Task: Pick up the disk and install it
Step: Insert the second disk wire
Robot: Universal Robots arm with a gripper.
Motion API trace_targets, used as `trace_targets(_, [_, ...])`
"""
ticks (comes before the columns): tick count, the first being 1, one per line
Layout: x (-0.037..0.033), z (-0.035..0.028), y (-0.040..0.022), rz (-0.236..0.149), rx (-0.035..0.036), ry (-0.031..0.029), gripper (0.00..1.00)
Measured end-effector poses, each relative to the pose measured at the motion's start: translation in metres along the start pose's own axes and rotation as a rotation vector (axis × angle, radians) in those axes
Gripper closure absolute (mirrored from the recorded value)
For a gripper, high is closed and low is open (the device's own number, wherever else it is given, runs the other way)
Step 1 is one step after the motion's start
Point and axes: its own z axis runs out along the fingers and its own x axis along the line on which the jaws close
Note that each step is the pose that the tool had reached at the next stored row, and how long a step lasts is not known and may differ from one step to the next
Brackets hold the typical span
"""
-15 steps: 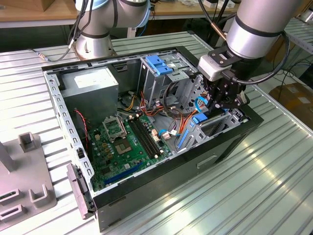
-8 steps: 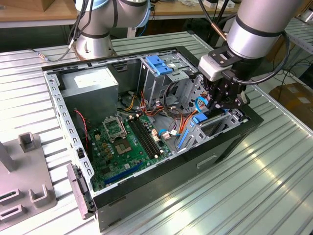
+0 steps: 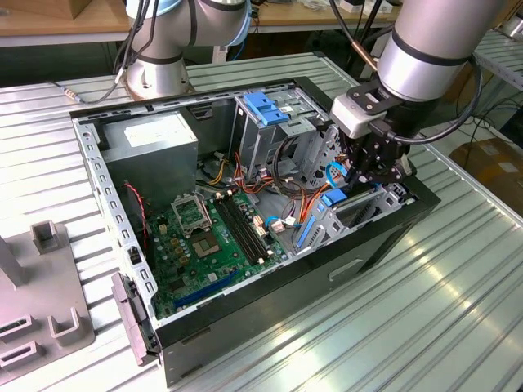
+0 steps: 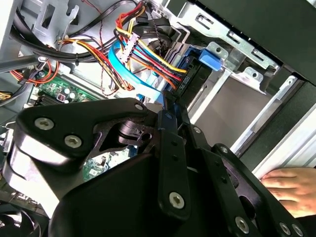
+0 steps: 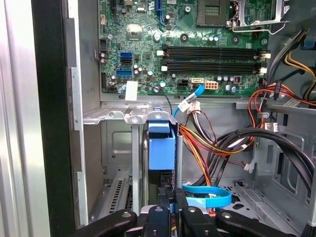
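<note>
Black fingers (image 5: pixel 173 217) narrowly pinched on the upright disk (image 5: pixel 162 148) inside its bay.

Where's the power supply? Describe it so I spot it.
Inside the open computer case, look to the far corner on the exterior view's left: a closed grey box. Unlike the drive cage beside it, it has a white sticker, no blue tab.

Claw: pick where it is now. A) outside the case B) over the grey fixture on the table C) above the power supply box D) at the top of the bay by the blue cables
D: the claw sits at the top of the bay, beside the blue cables.
</note>
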Motion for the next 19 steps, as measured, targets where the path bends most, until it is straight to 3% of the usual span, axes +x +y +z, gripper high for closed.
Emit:
trace_targets(10, [0.0005,0.0015,0.0001,0.000,0.0001,-0.0002,0.84])
trace_targets(12, [0.0004,-0.0028,-0.0006,0.000,0.0001,-0.0002,0.76])
trace_targets(16, [0.0001,-0.0101,-0.0016,0.000,0.0001,0.0001,0.76])
trace_targets(19, [0.0002,-0.0102,-0.0016,0.000,0.0001,-0.0004,0.78])
